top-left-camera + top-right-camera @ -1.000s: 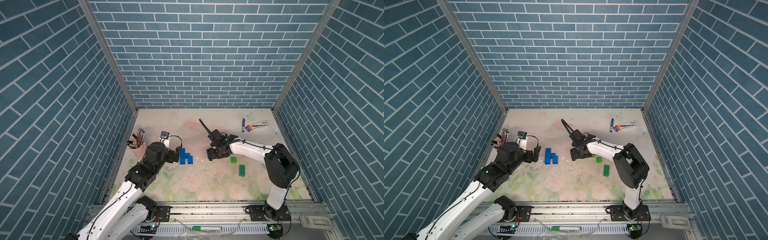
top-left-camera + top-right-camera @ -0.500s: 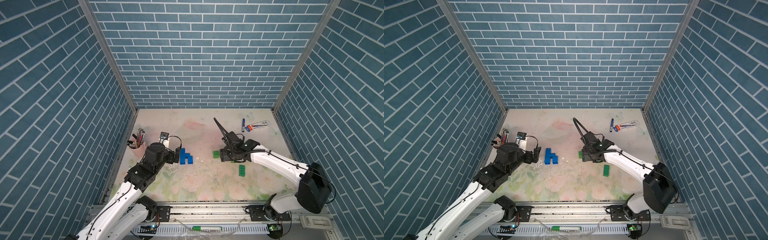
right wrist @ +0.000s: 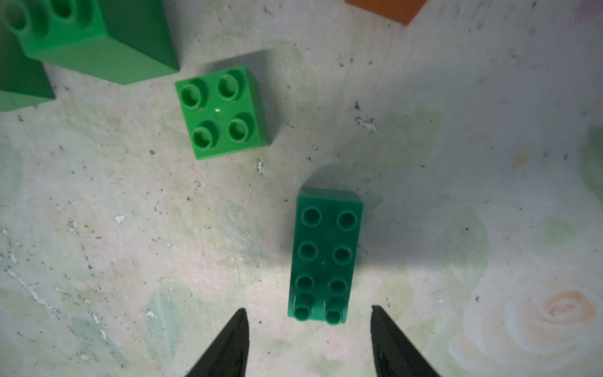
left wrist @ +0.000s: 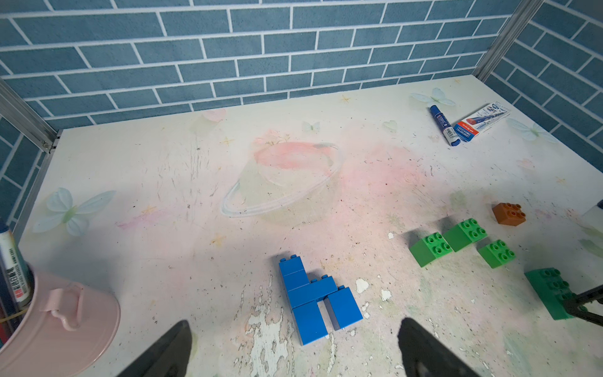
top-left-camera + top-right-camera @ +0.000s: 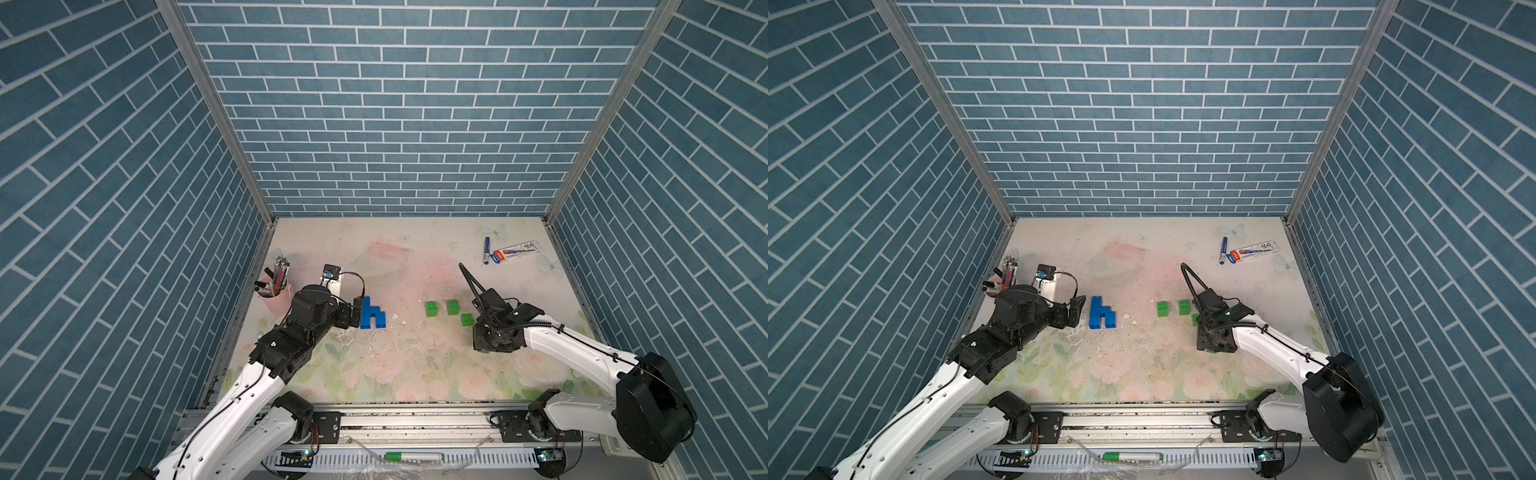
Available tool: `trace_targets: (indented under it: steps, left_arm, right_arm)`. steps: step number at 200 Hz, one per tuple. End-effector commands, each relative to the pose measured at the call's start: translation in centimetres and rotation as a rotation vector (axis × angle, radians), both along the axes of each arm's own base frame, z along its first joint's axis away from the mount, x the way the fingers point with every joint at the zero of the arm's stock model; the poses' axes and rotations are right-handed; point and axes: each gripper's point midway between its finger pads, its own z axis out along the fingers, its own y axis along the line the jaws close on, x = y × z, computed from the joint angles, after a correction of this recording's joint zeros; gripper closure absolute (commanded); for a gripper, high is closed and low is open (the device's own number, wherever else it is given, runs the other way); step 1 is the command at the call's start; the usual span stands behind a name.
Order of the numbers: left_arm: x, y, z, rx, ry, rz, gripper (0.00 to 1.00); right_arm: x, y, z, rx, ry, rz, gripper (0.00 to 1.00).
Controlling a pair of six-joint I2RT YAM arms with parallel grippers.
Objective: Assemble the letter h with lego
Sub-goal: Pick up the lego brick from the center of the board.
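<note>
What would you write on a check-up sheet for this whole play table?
Surface: table, flowery print, scuffed and flaking.
Job's things: blue h lying flat; three square green bricks, long green brick and orange brick loose.
Clutter: blue marker, packet, pink cup of pens.
Grippers: left gripper open by the blue h; right gripper open astride the long green brick, not gripping.
Cables: black cable loops over right wrist.
Surroundings: blue brick-pattern walls.

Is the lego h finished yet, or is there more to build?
The blue h already looks built, lying flat on the table. Right now the right jaws stand open around one end of the long green brick, not gripping yet. Three small green bricks and an orange brick sit loose, maybe for another letter.
</note>
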Motion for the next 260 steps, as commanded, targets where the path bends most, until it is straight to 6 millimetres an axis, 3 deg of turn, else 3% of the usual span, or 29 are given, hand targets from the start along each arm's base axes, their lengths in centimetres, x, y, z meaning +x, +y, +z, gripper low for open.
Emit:
trace_targets:
  steps: [1,58,95,138,191,202,215,238,260]
  left_arm:
    - [0.0,0.0,0.1,0.014,-0.003,-0.005,0.01]
    - [0.1,0.0,-0.1,0.028,0.006,-0.011,0.01]
    - [0.1,0.1,-0.3,0.041,0.008,-0.009,0.01]
    - [0.2,0.1,-0.4,0.047,0.012,-0.011,0.01]
    - [0.1,0.0,-0.4,0.052,0.009,-0.021,0.01]
    - [0.1,0.0,-0.4,0.053,0.009,-0.022,0.01]
    - [0.1,0.1,-0.4,0.055,0.009,-0.020,0.01]
    - [0.0,-0.1,-0.4,0.055,0.006,-0.035,0.01]
    - [-0.2,-0.3,-0.2,0.049,-0.008,-0.055,0.01]
  right_arm:
    - [0.4,0.0,-1.0,0.024,0.018,-0.051,0.43]
    - [1.6,-0.2,-1.9,0.002,0.025,-0.061,0.44]
    - [1.6,-0.8,-2.8,-0.037,0.051,-0.063,0.53]
    - [1.9,-0.9,-2.5,-0.046,0.036,-0.063,0.57]
    - [2.0,-0.8,-2.6,-0.050,0.042,-0.044,0.70]
    - [1.9,-0.8,-2.4,-0.049,0.038,-0.036,0.73]
    - [1.9,-0.8,-1.8,-0.046,0.030,-0.017,0.86]
    - [2.3,-0.7,-0.1,-0.048,-0.006,0.043,1.00]
    - [3.3,-0.4,2.5,-0.057,-0.067,0.130,1.00]
